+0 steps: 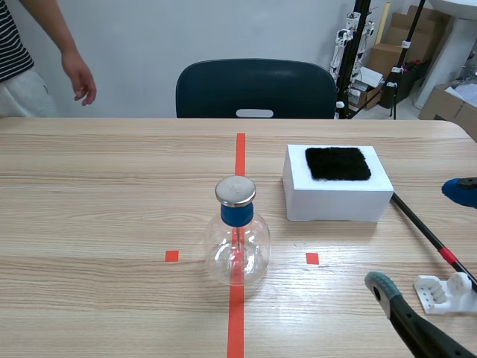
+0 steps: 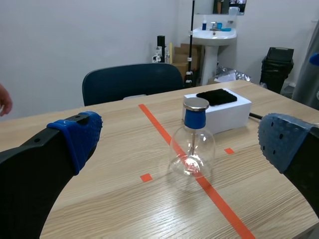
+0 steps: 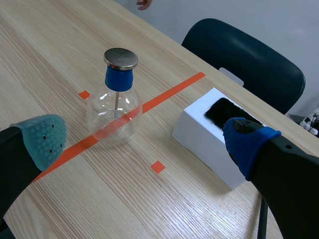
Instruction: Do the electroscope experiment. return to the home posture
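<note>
1. Nearest, on the right side, is the right end effector (image 3: 142, 144). Its fingers are spread wide and there is nothing in them. It hangs low over the counter (image 1: 97, 194).
2. The left end effector (image 2: 179, 137) shows only in its own camera. It is spread wide too, and it holds nothing. The flask stands well ahead of it.
3. A little white holder (image 1: 446, 292) sits at the near right. A long black stick (image 1: 425, 231) with a red band lies on the counter and runs toward it. I cannot tell if the stick rests on the holder. No end effector touches the stick.
4. The glass flask (image 1: 238, 239) is the thing for the experiment. It stands upright in the middle of the counter, on the red tape line. It has a blue neck and a shiny metal cap. Nothing touches it.
5. A bit farther and to the right is a white block (image 1: 337, 195) with a black fuzzy cloth (image 1: 337, 163) on top.
6. Far away, past the counter, is a dark chair (image 1: 256, 88). A person's hand (image 1: 80, 78) hangs at the far left, away from everything.
7. I think the rubbing and touching part looks done, since the stick is put down and both end effectors are empty. What seems left is for the arms to go to their home posture.
</note>
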`<action>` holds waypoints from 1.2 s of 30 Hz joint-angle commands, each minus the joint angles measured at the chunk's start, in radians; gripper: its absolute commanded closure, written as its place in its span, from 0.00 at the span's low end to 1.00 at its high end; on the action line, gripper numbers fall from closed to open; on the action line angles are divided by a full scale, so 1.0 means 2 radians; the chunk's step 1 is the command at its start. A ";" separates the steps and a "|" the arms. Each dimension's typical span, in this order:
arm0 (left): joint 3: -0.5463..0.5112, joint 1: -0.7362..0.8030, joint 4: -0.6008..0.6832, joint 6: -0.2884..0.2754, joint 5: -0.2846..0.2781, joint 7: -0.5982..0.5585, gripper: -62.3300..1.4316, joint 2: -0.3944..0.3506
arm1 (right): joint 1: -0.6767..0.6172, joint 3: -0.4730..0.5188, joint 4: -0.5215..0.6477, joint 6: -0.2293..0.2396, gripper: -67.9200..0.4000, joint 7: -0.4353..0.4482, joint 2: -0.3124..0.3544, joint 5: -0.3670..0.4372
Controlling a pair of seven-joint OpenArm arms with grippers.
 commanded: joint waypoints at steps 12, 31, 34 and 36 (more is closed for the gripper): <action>0.000 -0.006 0.044 0.001 -0.002 0.055 0.00 0.002 | 0.003 0.003 0.010 -0.002 0.04 0.006 0.001 0.005; 0.000 -0.010 0.044 0.001 0.000 0.055 0.00 0.002 | 0.003 0.003 0.010 -0.004 0.04 0.006 0.001 0.005; 0.000 -0.010 0.044 0.001 0.000 0.055 0.00 0.002 | 0.003 0.003 0.010 -0.004 0.04 0.006 0.001 0.005; 0.000 -0.010 0.044 0.001 0.000 0.055 0.00 0.002 | 0.003 0.003 0.010 -0.004 0.04 0.009 0.001 0.005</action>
